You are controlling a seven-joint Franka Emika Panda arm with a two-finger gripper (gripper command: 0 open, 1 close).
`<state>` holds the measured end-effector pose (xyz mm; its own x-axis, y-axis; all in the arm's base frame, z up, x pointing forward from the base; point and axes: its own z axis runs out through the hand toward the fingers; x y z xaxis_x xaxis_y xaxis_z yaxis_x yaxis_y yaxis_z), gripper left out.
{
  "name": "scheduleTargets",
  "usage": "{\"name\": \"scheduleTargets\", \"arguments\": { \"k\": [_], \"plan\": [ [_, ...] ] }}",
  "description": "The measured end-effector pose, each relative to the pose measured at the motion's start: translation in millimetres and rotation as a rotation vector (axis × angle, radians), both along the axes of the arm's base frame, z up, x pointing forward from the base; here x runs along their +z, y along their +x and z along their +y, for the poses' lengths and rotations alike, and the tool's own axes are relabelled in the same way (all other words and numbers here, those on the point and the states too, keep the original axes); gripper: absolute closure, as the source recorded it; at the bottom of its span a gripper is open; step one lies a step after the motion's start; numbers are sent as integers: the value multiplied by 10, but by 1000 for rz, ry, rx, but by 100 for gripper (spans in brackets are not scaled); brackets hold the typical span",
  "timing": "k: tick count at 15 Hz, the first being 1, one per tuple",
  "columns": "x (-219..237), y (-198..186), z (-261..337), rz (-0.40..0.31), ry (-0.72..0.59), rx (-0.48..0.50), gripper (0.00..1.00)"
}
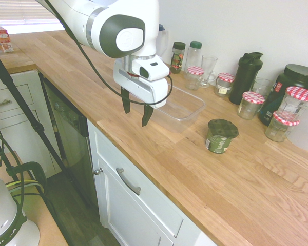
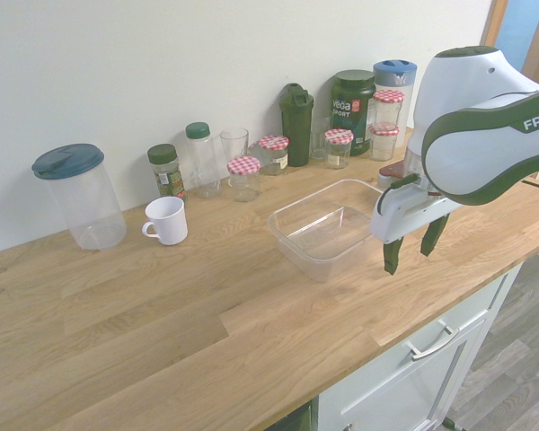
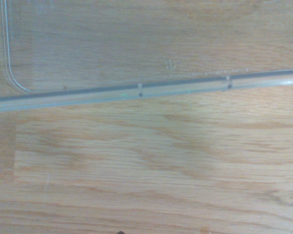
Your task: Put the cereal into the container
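The cereal [image 1: 220, 136], a squat dark green cup with a wide dark lid, stands on the wooden counter to the right of the container [image 1: 187, 105]. That container [image 2: 328, 229] is a shallow clear plastic tub and holds nothing. My gripper [image 1: 136, 107] hangs open above the counter just in front of the tub's near edge, with nothing between its fingers. In the second exterior view the gripper [image 2: 411, 247] sits at the tub's right side, and my arm hides the cereal. The wrist view shows the container's rim [image 3: 136, 90] crossing over bare wood.
Along the wall stand red-checked-lid jars [image 1: 251, 105], a tall black shaker [image 1: 245, 77], drinking glasses [image 1: 208, 69], spice bottles [image 1: 177, 56] and a dark tub [image 1: 292, 84]. Further left are a white mug [image 2: 166, 220] and a clear pitcher with a blue lid [image 2: 79, 196]. The counter's front edge [image 1: 143, 154] runs close by.
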<state>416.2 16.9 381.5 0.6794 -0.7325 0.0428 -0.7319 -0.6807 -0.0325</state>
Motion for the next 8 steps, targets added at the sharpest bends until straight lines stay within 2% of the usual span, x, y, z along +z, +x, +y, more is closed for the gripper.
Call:
{"name": "scheduleTargets", "arguments": {
  "k": [4,8],
  "plan": [
    [4,64,-48,-26,1,-31,0],
    [340,120,-336,-97,4,-101,0]
  ]
}}
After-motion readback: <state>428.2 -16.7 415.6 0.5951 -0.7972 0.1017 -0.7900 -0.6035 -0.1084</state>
